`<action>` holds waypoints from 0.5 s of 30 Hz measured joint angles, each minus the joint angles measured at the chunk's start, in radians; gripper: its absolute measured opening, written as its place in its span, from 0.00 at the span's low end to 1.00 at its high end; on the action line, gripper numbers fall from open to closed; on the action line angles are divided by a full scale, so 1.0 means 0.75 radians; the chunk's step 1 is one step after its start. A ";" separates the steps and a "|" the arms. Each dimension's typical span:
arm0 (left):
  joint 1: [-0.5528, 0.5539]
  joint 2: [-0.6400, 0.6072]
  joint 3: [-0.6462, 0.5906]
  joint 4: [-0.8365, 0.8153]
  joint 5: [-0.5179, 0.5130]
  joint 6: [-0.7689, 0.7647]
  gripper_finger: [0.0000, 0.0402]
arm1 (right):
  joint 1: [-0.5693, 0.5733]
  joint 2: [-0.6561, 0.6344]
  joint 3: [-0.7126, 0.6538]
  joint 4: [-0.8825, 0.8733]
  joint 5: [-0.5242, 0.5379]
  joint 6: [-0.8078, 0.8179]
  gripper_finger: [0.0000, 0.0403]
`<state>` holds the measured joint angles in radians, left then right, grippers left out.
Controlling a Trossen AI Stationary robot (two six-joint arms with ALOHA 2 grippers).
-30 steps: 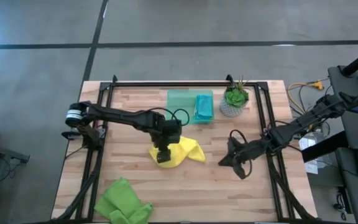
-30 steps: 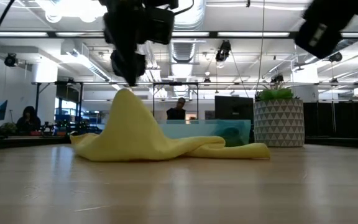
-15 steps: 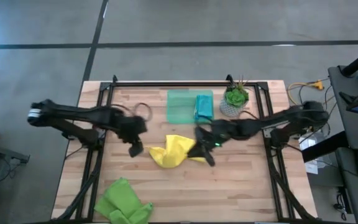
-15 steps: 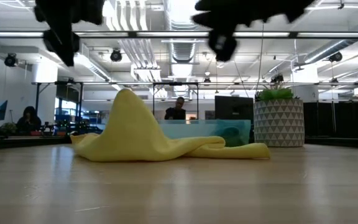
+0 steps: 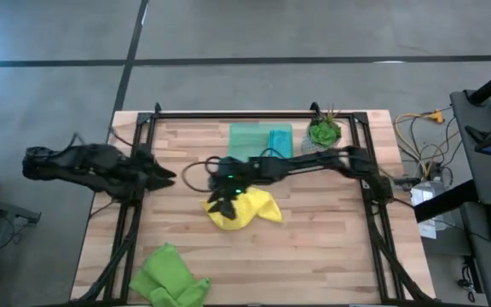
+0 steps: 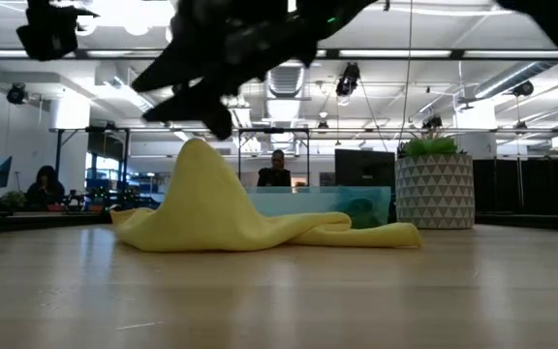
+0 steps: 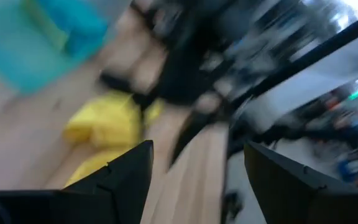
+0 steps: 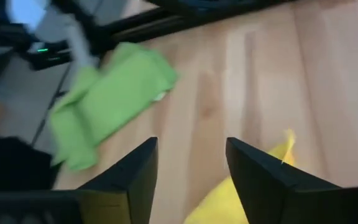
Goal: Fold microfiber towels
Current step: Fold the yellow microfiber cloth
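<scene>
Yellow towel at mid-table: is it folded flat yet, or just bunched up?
Bunched up, not folded. The yellow towel rises to a peak in the low view, and from above it is an irregular crumpled shape.

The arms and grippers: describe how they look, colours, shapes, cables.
Both arms are dark, slender and jointed. The left arm tapers to a pointed left gripper. The right arm has a black cable looping beside the right gripper and a small green light near its wrist. Each gripper's fingers are flat, black, wedge-shaped plates.
</scene>
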<state>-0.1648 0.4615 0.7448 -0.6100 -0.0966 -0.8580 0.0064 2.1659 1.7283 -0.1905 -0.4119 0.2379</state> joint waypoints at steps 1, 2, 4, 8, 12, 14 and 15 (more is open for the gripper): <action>0.000 -0.041 -0.015 0.048 -0.015 0.012 0.58 | -0.007 0.051 0.071 -0.041 0.028 0.002 0.46; 0.001 -0.077 -0.028 0.082 -0.031 0.031 0.58 | -0.014 0.098 0.134 -0.088 0.061 0.003 0.47; 0.001 -0.171 -0.037 0.114 -0.065 0.045 0.58 | -0.029 0.192 0.266 -0.183 0.122 0.003 0.47; 0.001 -0.313 -0.043 0.110 -0.092 0.048 0.58 | -0.053 0.353 0.505 -0.391 0.143 -0.015 0.46; 0.001 -0.430 -0.043 0.109 -0.092 0.052 0.58 | -0.053 0.491 0.684 -0.555 0.145 -0.072 0.45; 0.001 -0.474 -0.043 0.106 -0.091 0.074 0.58 | -0.049 0.549 0.758 -0.625 0.145 -0.076 0.45; 0.001 -0.492 -0.043 0.103 -0.092 0.082 0.58 | -0.048 0.572 0.789 -0.652 0.145 -0.077 0.46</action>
<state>-0.1638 0.0924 0.7126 -0.5325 -0.1654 -0.7966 -0.0299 2.5951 2.3197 -0.6791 -0.3031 0.1802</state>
